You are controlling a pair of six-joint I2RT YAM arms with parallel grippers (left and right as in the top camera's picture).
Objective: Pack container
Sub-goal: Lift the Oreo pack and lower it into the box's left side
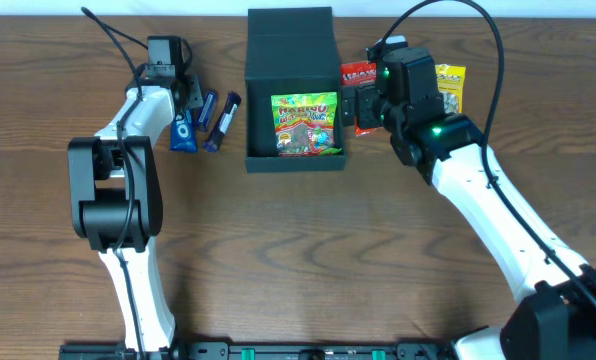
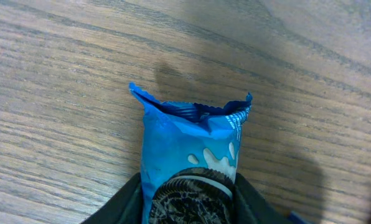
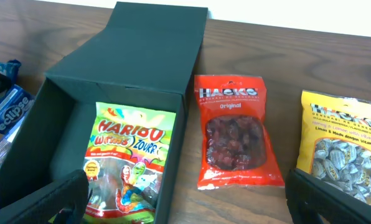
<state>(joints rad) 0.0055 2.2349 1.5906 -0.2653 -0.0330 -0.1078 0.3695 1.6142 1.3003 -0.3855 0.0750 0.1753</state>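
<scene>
The container (image 1: 290, 50) is a dark greenish-black box at the table's far middle, its flip lid folded back. A Haribo bag (image 1: 304, 125) lies inside it. My left gripper (image 1: 184, 108) is shut on a blue Oreo packet (image 1: 183, 132) left of the box; in the left wrist view the packet (image 2: 192, 155) sticks out between the fingers (image 2: 188, 202), close above the wood. My right gripper (image 1: 364, 105) is open and empty, just right of the box. In the right wrist view its fingers (image 3: 201, 205) straddle the container's (image 3: 136, 50) right wall and a red Hacks bag (image 3: 232, 134).
Two dark blue gum packs (image 1: 218, 118) lie between the Oreo packet and the box; one shows in the right wrist view (image 3: 5, 106). A yellow Hacks bag (image 1: 450, 88) lies right of the red one (image 1: 358, 75). The table's far edge runs just behind the lid.
</scene>
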